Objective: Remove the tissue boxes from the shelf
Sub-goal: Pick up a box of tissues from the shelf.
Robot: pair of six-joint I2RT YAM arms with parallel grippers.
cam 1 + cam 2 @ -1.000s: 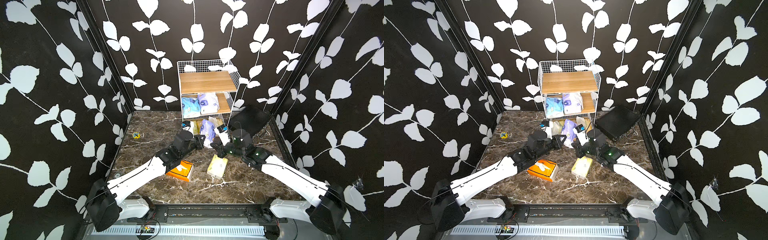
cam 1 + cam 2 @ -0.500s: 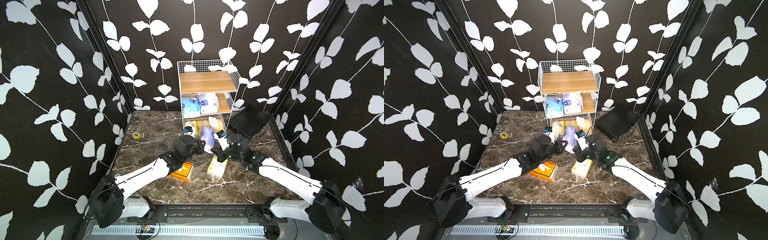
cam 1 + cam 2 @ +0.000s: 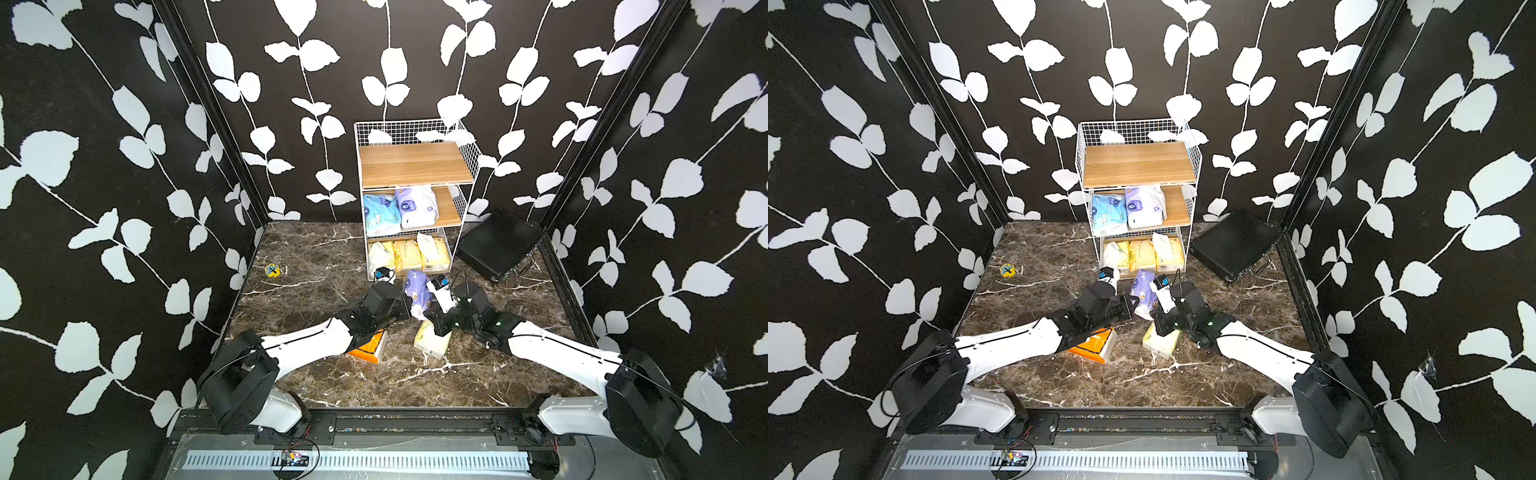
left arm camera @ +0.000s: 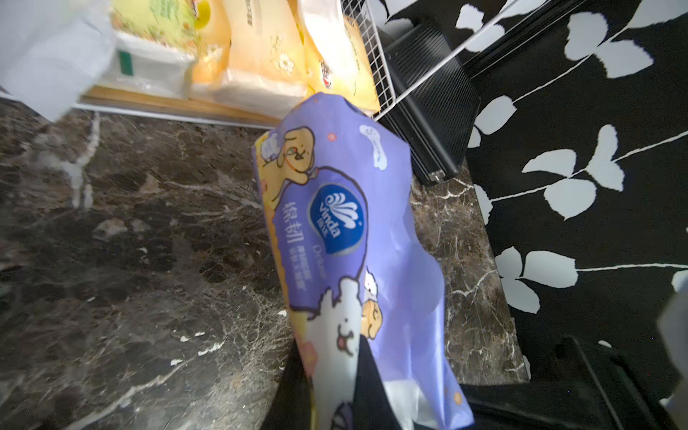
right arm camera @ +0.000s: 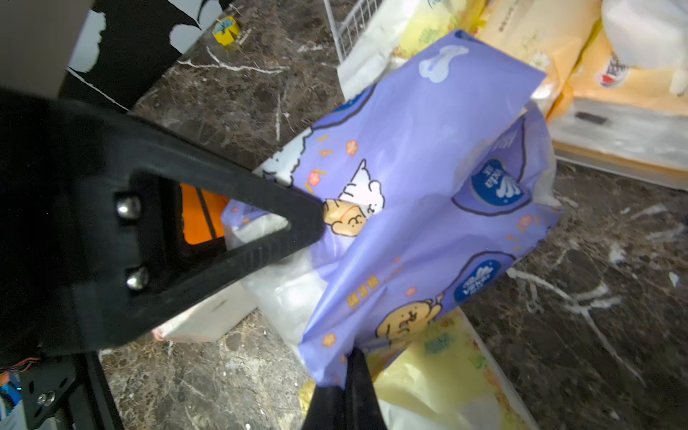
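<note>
Left pincer point(image 5: 318, 223) and right pincer point(image 5: 352, 359) both clamp the purple pack point(image 5: 428, 167), which should rest on the table point(image 3: 415, 382) before either releases.

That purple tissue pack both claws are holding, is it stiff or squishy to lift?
Probably floppy: the lavender tissue pack shows a creased, folded wrapper where the left gripper and right gripper pinch it. Likely light, since pinches on thin film seem to carry it. Its glossy plastic could slip.
</note>
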